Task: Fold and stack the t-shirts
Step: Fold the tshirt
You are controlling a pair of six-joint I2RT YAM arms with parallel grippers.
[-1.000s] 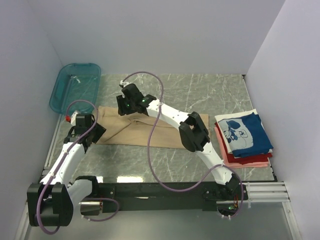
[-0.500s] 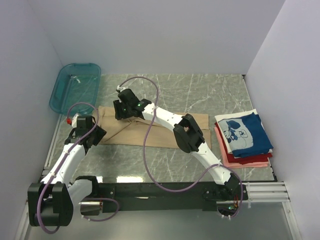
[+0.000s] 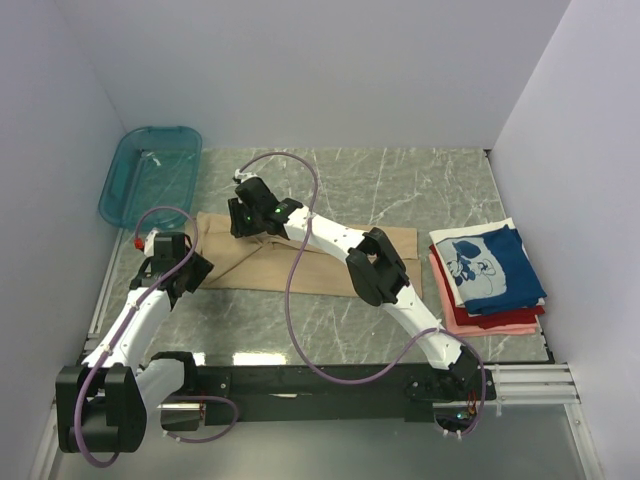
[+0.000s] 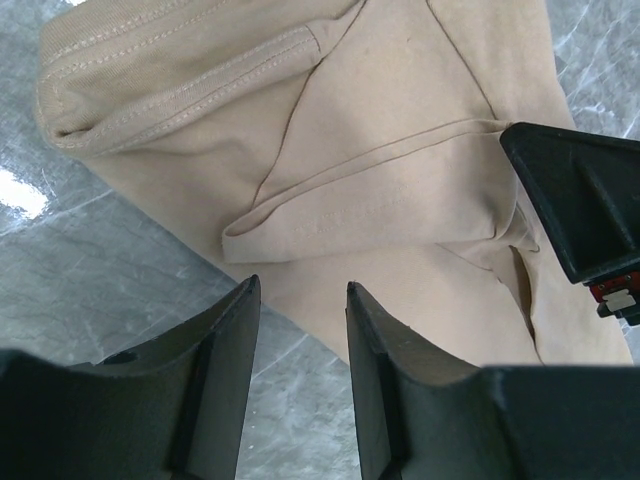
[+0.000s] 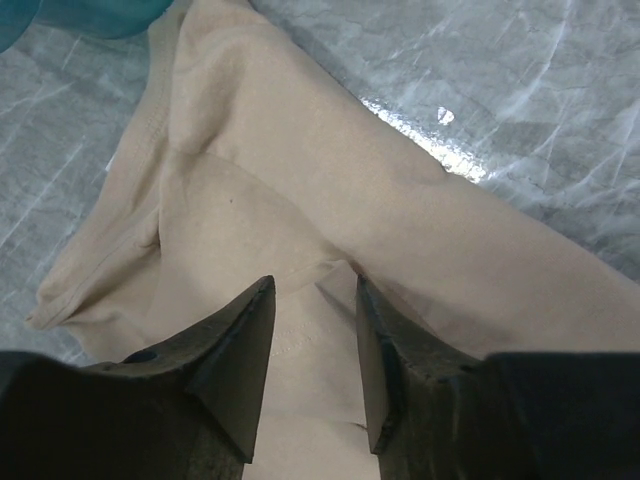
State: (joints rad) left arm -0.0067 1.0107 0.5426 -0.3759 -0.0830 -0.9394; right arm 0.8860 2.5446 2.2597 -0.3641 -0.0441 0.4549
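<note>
A tan t-shirt (image 3: 330,262) lies folded into a long strip across the middle of the table. My right gripper (image 3: 245,216) hovers low over its far left part. It is open, with a cloth ridge of the tan t-shirt (image 5: 300,200) rising between the fingertips of the right gripper (image 5: 312,287). My left gripper (image 3: 186,270) sits at the shirt's near left corner. The left gripper (image 4: 300,287) is open over the edge of the tan t-shirt (image 4: 380,150), holding nothing. Three folded t-shirts are stacked at the right: navy with white print (image 3: 490,265), red (image 3: 462,318), pink (image 3: 515,327).
A teal plastic basket (image 3: 150,175) stands at the far left corner, its rim close to the tan shirt's left end (image 5: 90,15). A black part, apparently of the right gripper (image 4: 585,195), juts in at the right of the left wrist view. White walls enclose the marble table (image 3: 400,180).
My right gripper moved left and lower onto the tan shirt's left part, and its jaws narrowed a little. The left arm barely moved.
</note>
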